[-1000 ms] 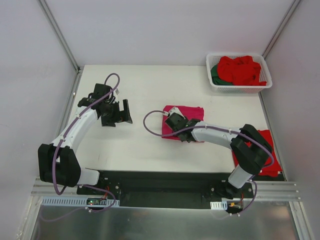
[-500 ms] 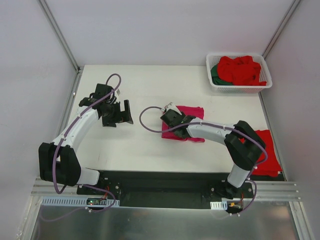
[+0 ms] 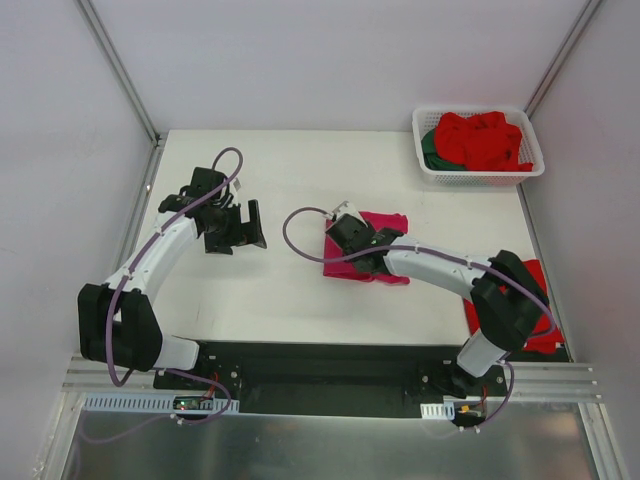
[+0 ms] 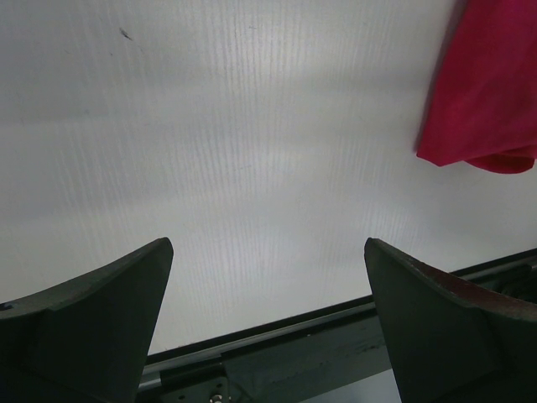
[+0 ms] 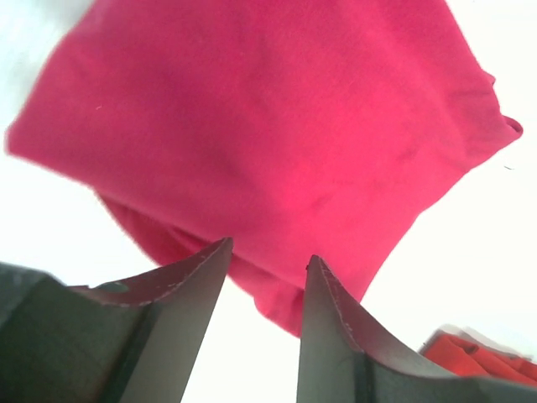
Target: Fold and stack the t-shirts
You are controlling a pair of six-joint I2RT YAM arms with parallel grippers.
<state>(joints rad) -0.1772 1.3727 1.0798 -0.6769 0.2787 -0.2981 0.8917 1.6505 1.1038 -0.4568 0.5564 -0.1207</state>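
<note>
Slightly shifted right gripper (image 5: 268, 256), left gripper (image 4: 268, 243) unmoved

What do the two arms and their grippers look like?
The left arm and right arm have white links and bulky black joints. A thin purple cable loops along each. The left gripper and right gripper have dark, tapered fingers.
</note>
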